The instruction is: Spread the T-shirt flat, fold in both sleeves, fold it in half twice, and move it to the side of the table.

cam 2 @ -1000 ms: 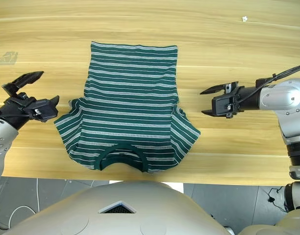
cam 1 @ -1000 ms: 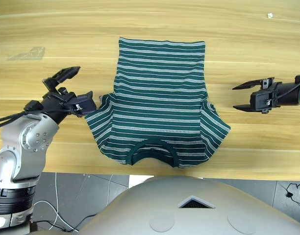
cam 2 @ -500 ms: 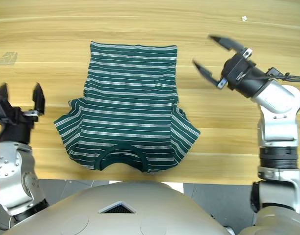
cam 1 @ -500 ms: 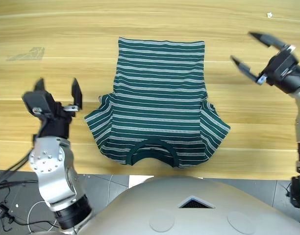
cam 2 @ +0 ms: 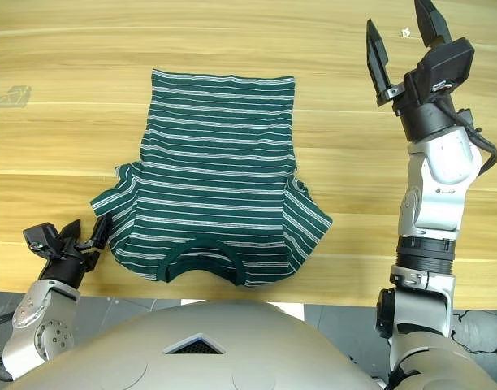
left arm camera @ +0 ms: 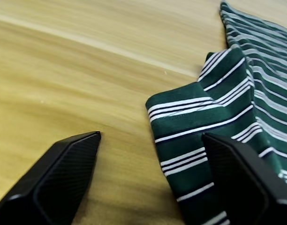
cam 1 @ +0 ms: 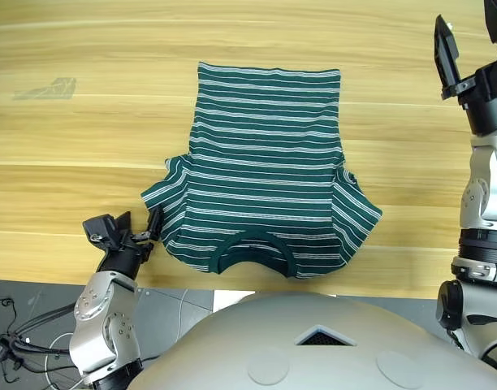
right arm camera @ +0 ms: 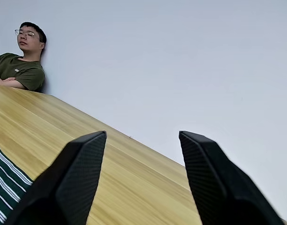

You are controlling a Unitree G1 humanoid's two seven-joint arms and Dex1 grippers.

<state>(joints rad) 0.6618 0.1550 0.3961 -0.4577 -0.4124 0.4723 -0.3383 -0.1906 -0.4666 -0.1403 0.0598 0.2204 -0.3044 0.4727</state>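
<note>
A green T-shirt point(cam 1: 265, 171) with white stripes lies flat on the wooden table point(cam 1: 86, 138), collar at the near edge, hem at the far side, both sleeves spread out. My left gripper point(cam 1: 128, 223) is open and low at the table's near edge, just beside the left sleeve point(left arm camera: 190, 117). The sleeve's hem lies between its fingertips without touching them. My right gripper point(cam 2: 399, 28) is open and empty, held high over the table to the right of the shirt, fingers pointing up and away. A corner of the T-shirt point(right arm camera: 3, 171) shows to its left.
A small white scrap point(cam 2: 405, 32) lies on the table at the far right. A grey mark point(cam 1: 45, 88) is on the wood at the far left. The table's near edge point(cam 1: 62, 280) runs just behind my left gripper. Cables lie on the floor point(cam 1: 21, 341).
The left gripper has drawn back and dropped to the near edge beside the left sleeve. The right gripper has swung up and away from the shirt. The shirt has not moved.
</note>
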